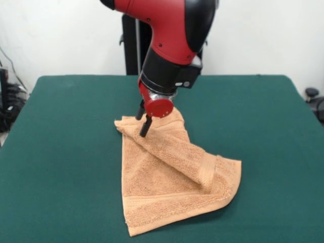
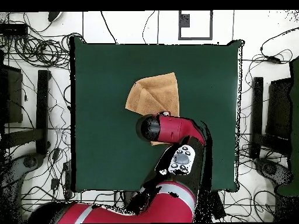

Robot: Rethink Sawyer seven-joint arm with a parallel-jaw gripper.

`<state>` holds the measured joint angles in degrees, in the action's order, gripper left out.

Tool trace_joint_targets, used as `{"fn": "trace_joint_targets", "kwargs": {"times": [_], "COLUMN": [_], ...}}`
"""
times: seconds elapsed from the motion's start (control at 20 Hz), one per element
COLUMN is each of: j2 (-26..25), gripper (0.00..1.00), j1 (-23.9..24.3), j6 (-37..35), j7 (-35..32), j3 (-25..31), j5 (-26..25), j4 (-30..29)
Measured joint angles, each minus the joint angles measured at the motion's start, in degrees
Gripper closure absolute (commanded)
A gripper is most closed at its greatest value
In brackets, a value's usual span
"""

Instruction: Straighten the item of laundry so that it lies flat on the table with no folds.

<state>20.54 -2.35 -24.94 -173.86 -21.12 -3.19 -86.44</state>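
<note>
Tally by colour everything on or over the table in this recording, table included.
Orange-tan: 1, the folded terry-cloth towel
Dark green: 1, the felt-covered table
Red and black: 1, the robot arm with its gripper down at the towel's far corner
Total: 3

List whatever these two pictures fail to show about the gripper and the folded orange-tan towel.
- Overhead view: the red and black arm covers the gripper and the towel's edge nearest the robot's base.
- Towel's underside and the layer beneath the diagonal fold: hidden in both views by the cloth on top.
</note>
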Motion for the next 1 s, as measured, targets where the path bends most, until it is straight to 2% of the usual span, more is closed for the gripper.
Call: {"fn": "trace_joint_targets", "kwargs": {"times": [1.0], "j2": [0.19], "gripper": [0.00], "j1": [-0.64], "j6": [-0.13], "j7": [0.00], "j3": [0.62], "j5": [0.01], "j4": [-3.38]}}
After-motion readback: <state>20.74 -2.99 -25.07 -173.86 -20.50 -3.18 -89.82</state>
